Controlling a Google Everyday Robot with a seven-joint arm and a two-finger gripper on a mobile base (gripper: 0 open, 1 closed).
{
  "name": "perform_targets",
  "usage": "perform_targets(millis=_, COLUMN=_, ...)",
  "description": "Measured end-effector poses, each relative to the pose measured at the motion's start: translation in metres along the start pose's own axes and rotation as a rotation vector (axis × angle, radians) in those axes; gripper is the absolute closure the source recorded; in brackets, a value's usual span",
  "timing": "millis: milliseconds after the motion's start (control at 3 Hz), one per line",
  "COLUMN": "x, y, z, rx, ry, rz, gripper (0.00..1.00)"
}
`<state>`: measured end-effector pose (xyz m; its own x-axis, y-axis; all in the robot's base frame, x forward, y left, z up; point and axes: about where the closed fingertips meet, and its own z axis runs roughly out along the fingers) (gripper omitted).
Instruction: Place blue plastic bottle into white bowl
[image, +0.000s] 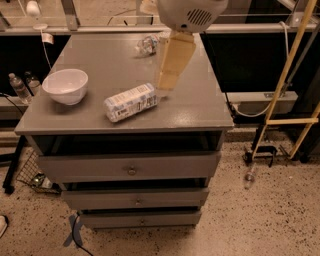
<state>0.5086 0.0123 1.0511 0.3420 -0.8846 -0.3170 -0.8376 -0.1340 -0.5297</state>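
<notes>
Blue-labelled bottle (131, 102) is lying on its side toward the cabinet (200, 112) front, bowl (65, 86) sitting left of it, apart. My gripper (169, 80) is hanging over the bottle's right end; open or closed, cannot tell. I'm aiming mid-body, crosswise.

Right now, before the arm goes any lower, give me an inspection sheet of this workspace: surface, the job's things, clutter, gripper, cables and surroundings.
Surface: grey cabinet top, with drawers below.
Job's things: blue plastic bottle lying on its side near the middle; white bowl upright to its left, apart from it, nothing seen inside.
Clutter: clear bottle lying near the far edge.
Grippers: gripper hangs over the blue plastic bottle's right end; whether it touches cannot be told.
Cables: left white cable behind the cabinet; right white cable beside it.
Surroundings: yellow frame on the right; small bottles on the left; floor bottle on the speckled floor.
</notes>
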Motion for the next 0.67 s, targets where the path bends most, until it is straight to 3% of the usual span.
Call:
perform_targets(millis=333, x=0.0, y=0.0, z=0.0, rx=0.0, ry=0.0, rz=0.0, gripper=0.0)
perform_targets(millis=667, x=0.014, y=-0.007, z=0.024, rx=-0.033, ry=-0.025, rz=-0.008, gripper=0.0)
